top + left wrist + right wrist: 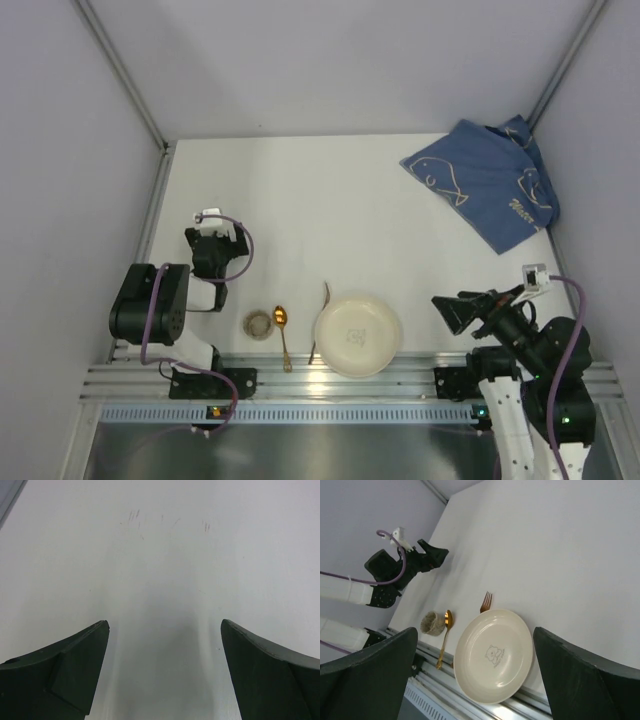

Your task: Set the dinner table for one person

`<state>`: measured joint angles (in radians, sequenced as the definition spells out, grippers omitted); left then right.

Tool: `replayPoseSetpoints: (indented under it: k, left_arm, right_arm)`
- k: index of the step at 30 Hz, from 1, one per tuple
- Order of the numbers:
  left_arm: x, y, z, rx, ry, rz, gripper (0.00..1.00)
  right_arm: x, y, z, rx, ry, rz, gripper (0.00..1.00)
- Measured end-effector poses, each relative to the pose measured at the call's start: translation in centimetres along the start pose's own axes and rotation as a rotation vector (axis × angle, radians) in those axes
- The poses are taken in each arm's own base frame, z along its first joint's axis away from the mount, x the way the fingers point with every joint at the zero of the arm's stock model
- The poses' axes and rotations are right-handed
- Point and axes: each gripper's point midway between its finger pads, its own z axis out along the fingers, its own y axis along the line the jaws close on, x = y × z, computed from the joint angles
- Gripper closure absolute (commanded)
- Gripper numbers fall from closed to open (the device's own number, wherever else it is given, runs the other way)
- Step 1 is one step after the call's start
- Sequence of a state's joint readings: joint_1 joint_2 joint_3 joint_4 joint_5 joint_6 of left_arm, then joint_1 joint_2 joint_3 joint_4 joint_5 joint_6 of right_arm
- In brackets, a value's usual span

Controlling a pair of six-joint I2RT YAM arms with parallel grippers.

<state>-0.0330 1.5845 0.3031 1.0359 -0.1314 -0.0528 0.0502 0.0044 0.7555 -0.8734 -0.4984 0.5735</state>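
Cream plate [358, 335] with a tiny animal drawing sits at the near edge of the table [300, 200], spoon [282, 330] beside it. Lettering on the cloth [490, 185] is unreadable. Left end effector [164, 624] and right end effector [475, 630] both spread wide, empty.

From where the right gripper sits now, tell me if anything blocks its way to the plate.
Nothing visible does. Only bare table lies between the open right gripper and the plate; the fork and spoon lie on the plate's other side.
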Motion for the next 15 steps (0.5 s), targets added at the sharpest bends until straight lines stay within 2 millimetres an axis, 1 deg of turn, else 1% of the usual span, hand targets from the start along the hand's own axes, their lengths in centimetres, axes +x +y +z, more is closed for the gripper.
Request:
replayPoseSetpoints:
  k: [2, 4, 6, 8, 10, 15]
  left_arm:
    - [-0.1, 0.0, 0.0, 0.0, -0.003, 0.0, 0.02]
    - [-0.1, 0.0, 0.0, 0.0, -0.005, -0.001, 0.02]
    - [-0.1, 0.0, 0.0, 0.0, -0.005, -0.001, 0.02]
    - [-0.1, 0.0, 0.0, 0.0, -0.005, -0.001, 0.02]
    - [-0.1, 0.0, 0.0, 0.0, -0.005, -0.001, 0.02]
    - [0.0, 0.0, 0.0, 0.0, -0.001, 0.0, 0.02]
  right_arm:
    - [0.5, -0.7, 0.7, 0.009, 0.013, 0.032, 0.0]
    - [0.8, -1.1, 1.0, 0.022, 0.02, 0.06, 0.0]
    - [0.4, -1.7, 1.1, 0.061, -0.003, 0.085, 0.0]
    - [0.1, -2.9, 1.1, 0.132, -0.033, 0.122, 0.0]
    - [0.2, -4.0, 1.1, 0.191, -0.044, 0.156, 0.0]
    - [0.9, -6.7, 1.8, 0.323, -0.013, 0.219, 0.0]
